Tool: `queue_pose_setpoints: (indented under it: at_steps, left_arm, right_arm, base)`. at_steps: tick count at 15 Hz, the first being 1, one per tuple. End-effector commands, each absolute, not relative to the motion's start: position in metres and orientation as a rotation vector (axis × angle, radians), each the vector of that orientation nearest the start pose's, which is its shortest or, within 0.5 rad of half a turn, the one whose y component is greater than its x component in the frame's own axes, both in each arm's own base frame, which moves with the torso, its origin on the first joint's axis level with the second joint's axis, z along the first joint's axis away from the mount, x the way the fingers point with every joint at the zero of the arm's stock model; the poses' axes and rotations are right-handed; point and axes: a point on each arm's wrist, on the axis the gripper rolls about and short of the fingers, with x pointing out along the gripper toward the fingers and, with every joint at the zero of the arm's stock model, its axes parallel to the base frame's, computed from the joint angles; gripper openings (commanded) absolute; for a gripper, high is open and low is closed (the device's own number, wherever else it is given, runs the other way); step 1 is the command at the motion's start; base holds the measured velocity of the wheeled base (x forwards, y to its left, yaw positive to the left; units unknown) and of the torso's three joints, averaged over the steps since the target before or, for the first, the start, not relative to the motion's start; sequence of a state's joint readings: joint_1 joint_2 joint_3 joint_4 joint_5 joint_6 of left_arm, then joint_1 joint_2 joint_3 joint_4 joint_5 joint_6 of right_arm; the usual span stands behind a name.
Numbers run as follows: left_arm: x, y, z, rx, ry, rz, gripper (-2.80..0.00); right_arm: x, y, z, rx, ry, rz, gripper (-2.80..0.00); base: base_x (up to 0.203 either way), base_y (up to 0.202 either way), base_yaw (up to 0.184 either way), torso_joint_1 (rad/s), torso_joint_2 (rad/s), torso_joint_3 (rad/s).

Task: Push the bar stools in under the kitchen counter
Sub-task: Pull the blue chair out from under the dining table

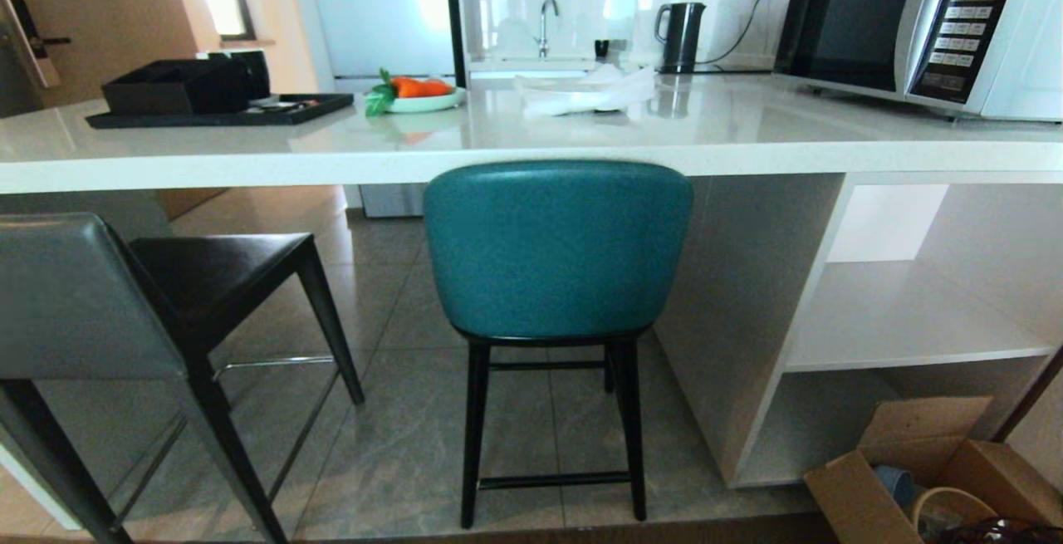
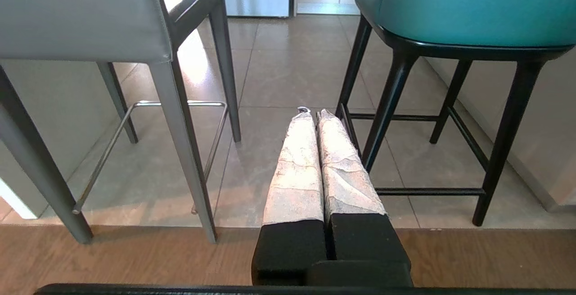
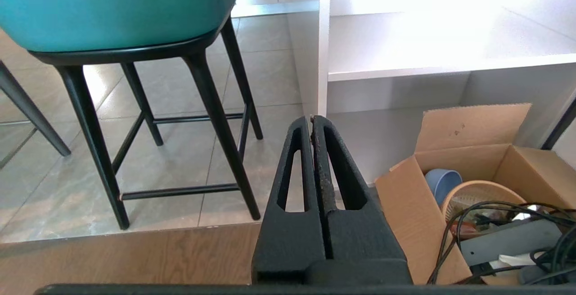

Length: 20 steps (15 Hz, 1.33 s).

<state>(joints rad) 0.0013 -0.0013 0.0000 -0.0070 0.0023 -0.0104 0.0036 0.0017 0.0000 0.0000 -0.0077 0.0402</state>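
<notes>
A teal bar stool (image 1: 556, 249) on black legs stands straight ahead, its curved back just below the thick edge of the white kitchen counter (image 1: 249, 164). To its left a dark grey square-backed bar stool (image 1: 75, 295) with a chrome footrest (image 1: 274, 361) stands further out from the counter, turned at an angle. Neither arm shows in the head view. My left gripper (image 2: 310, 112) is shut and empty, low over the floor between the grey stool (image 2: 81, 13) and the teal stool (image 2: 472, 6). My right gripper (image 3: 312, 118) is shut and empty, right of the teal stool (image 3: 112, 6).
The counter's white shelf unit (image 1: 897, 336) is at the right, with an open cardboard box (image 1: 930, 477) of odds and cables on the floor before it. On the counter top are a black tray (image 1: 216, 108), a plate of carrots (image 1: 415, 95), a kettle (image 1: 681, 33) and a microwave (image 1: 922, 21).
</notes>
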Motion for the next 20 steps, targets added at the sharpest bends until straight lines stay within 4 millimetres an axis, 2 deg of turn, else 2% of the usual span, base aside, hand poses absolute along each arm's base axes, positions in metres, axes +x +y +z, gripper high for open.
queue_pose_setpoints:
  at_steps: [1,4,17,20]
  left_arm:
    - [-0.0225,0.0,0.075,-0.011,-0.003,0.004,-2.8]
    - [-0.0225,0.0,0.075,-0.011,-0.003,0.003,-2.8]
    - [-0.0225,0.0,0.075,-0.011,-0.003,0.005,-2.8]
    - [-0.0225,0.0,0.075,-0.011,-0.003,0.005,-2.8]
  right_arm:
    - [-0.0223,-0.0003,0.0747,0.041,0.006,-0.003,-2.8]
    - [-0.0223,-0.0002,0.0747,0.04,0.006,-0.004,-2.8]
    - [-0.0223,-0.0003,0.0744,0.04,0.007,-0.004,-2.8]
    - [-0.0223,-0.0003,0.0744,0.041,0.007,-0.004,-2.8]
  base:
    - [0.0,0.0,0.0,0.0,0.0,0.0]
    - [0.07,0.0,0.002,-0.003,0.0,0.006]
    - [0.193,0.0,0.002,0.003,0.0,0.0]
    - [0.042,0.0,0.001,0.001,0.0,0.0]
